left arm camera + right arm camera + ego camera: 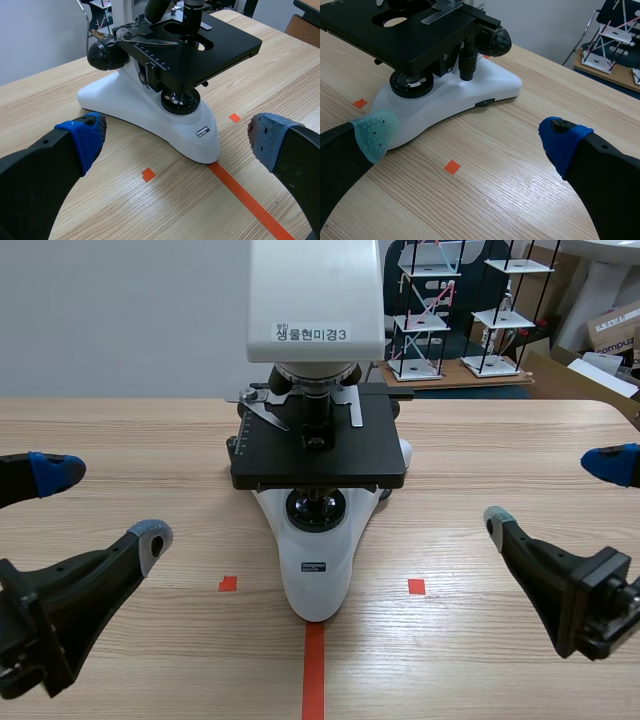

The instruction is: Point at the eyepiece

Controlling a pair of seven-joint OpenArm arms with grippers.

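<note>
A pale wooden table [500, 440] runs back to a grey wall. On it stands a microscope [315, 570], at the middle between the two arms. Its white head [315, 290] bears a label and runs off the top of the scene view, so the eyepiece cannot be seen in any of the views. Below the head, dark objectives [192, 12] point down at a flat black stage [320, 455] with a metal slide clip. Under the stage a round black light lens [316, 508] sits in the white base, which tapers toward the robot and ends at an orange-red tape line [314, 670]. A black focus knob [105, 55] sticks out at the side.

The left tool [100, 505] hangs low, well apart from the base, fingers spread wide with nothing between them. The right tool [553, 493] mirrors it on the other side, likewise spread and holding nothing.

Behind the table stand stick-and-plate models [440, 310] and a cardboard box [615, 330].
</note>
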